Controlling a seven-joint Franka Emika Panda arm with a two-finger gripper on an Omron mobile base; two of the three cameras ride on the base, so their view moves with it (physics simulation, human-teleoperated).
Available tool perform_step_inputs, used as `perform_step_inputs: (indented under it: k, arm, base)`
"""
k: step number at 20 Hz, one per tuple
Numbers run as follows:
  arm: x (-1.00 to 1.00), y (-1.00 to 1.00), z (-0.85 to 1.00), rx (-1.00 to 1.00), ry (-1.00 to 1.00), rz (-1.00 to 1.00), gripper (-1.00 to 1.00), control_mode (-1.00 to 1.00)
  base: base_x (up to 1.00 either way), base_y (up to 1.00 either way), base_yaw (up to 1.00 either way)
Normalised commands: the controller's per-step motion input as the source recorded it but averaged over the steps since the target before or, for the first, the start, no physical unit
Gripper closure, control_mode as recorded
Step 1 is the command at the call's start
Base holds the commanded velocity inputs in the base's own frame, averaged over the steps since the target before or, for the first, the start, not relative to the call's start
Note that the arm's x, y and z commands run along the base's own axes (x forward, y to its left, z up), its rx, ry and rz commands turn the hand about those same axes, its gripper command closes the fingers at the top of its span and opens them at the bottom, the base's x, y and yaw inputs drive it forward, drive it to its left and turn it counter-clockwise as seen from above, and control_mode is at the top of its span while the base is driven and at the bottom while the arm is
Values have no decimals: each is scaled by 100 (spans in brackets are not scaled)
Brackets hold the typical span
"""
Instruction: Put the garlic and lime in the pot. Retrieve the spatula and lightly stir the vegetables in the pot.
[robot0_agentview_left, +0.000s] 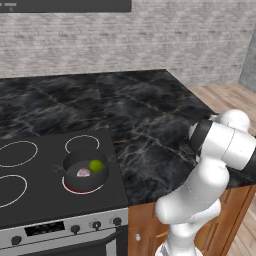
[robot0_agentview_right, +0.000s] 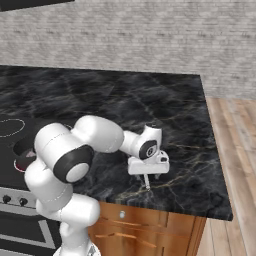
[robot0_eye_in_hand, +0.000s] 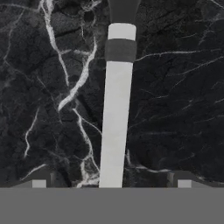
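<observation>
The dark grey pot (robot0_agentview_left: 85, 170) stands on the glowing front-right burner. Inside it lie the yellow-green lime (robot0_agentview_left: 95, 165) and, to its left, the pale garlic (robot0_agentview_left: 83, 173). The spatula (robot0_eye_in_hand: 116, 113) lies flat on the black marble counter; it has a white handle with a dark band, and its dark blade (robot0_eye_in_hand: 124, 8) points away from the hand. My gripper (robot0_eye_in_hand: 111, 183) hangs just above the handle, open, with one fingertip on each side and well apart from it. From the right base view the gripper (robot0_agentview_right: 146, 173) is low over the counter near its front edge, with the spatula (robot0_agentview_right: 146, 183) under it.
The stove (robot0_agentview_left: 30, 200) with several burner rings takes up the left. The marble counter (robot0_agentview_left: 150, 115) stretches right of it to a brick wall behind. The counter's edge (robot0_agentview_right: 220, 200) drops to a wooden floor on the right. My arm's elbow partly hides the pot (robot0_agentview_right: 22, 146).
</observation>
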Motion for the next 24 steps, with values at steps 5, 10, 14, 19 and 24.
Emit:
perform_step_inputs:
  k: [5, 10, 14, 19, 24]
  arm:
    - [0, 0, -25, 0, 0, 1, -100, -100]
    - [0, 0, -27, 0, -3, 0, -100, -100]
    - [0, 0, -21, 0, -8, 0, -100, -100]
    - [-1, 4, -5, 0, -9, -4, -100, -100]
    - [0, 13, -4, 0, -8, -9, -100, -100]
  base:
    - [0, 0, 0]
    - [0, 0, 0]
    - [0, 0, 0]
    - [0, 0, 0]
    - [0, 0, 0]
